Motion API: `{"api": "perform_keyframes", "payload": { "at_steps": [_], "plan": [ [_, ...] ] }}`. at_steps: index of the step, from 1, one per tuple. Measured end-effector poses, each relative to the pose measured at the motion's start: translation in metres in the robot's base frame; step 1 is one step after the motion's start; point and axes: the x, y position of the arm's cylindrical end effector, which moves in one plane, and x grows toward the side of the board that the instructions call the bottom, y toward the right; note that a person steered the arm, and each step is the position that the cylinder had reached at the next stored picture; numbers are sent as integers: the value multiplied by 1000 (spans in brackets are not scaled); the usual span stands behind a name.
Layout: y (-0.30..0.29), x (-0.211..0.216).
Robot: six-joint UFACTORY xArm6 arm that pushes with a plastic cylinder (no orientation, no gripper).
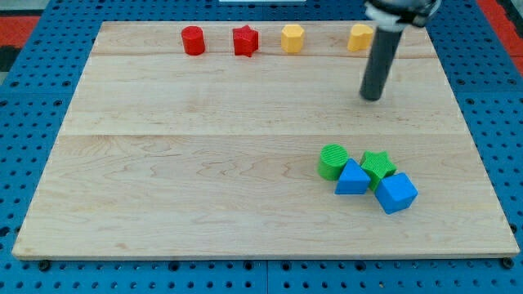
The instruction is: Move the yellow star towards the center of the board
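Observation:
A yellow block (359, 37) lies near the view's top right edge of the wooden board (204, 163), partly hidden behind the rod; its shape is hard to make out. A second yellow block, hexagonal (292, 38), lies to its left. My tip (372, 98) rests on the board just below and slightly right of the partly hidden yellow block, not touching it.
A red cylinder (193, 40) and a red star (245, 41) sit along the top edge. A cluster at lower right holds a green cylinder (332, 160), green star (377, 166), blue triangle (352, 179) and blue cube (396, 193).

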Motion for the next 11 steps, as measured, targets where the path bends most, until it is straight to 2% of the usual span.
{"api": "perform_keyframes", "payload": {
  "at_steps": [1, 2, 3, 5, 7, 9, 10, 11],
  "plan": [
    [52, -58],
    [50, -103],
    [50, -129],
    [-38, -126],
    [-53, -59],
    [-75, -77],
    [-129, -76],
    [-153, -50]
  ]
}}
